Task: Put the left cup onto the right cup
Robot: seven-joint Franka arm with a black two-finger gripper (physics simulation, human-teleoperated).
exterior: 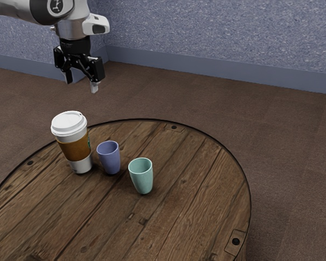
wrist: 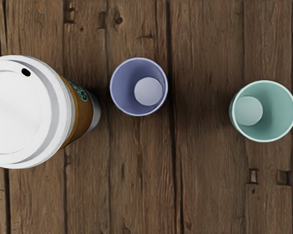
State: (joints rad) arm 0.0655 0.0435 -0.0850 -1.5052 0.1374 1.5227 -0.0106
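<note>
The black gripper (exterior: 82, 80) hangs high over a round wooden table (exterior: 195, 190), its fingers spread wide and holding nothing. Well below it, three upright containers stand in a row. An empty lavender cup (exterior: 108, 156) sits in the middle, between an empty teal cup (exterior: 141, 175) and a white-lidded paper coffee cup (exterior: 71, 142). The coffee cup's brown sleeve shows part of a green logo (wrist: 79, 91), with no legible words.
</note>
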